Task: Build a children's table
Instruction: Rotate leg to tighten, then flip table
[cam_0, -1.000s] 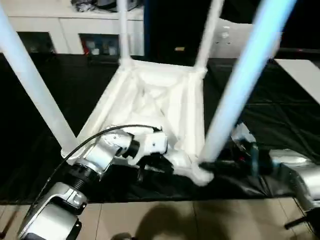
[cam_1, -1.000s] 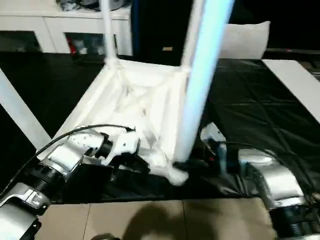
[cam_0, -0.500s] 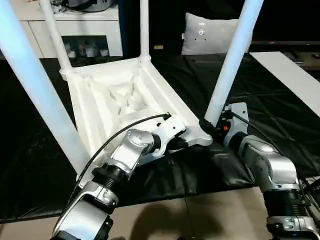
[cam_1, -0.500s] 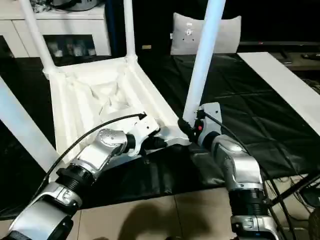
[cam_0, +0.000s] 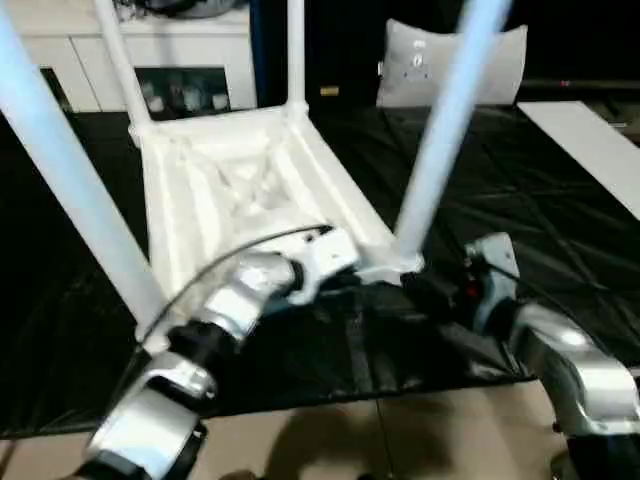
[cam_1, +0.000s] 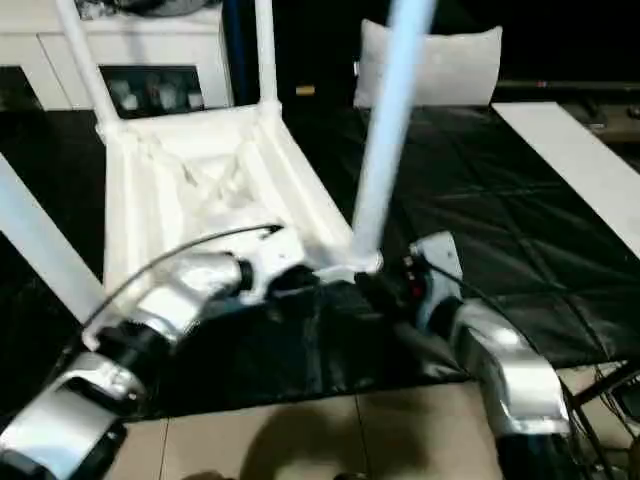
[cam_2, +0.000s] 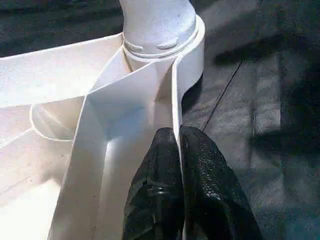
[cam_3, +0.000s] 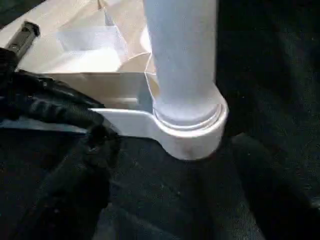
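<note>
Tabletop rim in left pincer

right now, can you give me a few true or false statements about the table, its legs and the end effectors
1. The tabletop lies with its ribbed underside up. True.
2. The left end effector pinches the tabletop's thin rim wall. True.
3. The near right leg lies flat on the black mat. False: it stands in its corner socket.
4. A white cabinet stands behind the table. True.
5. The table stands on its legs. False: the legs point up.
</note>
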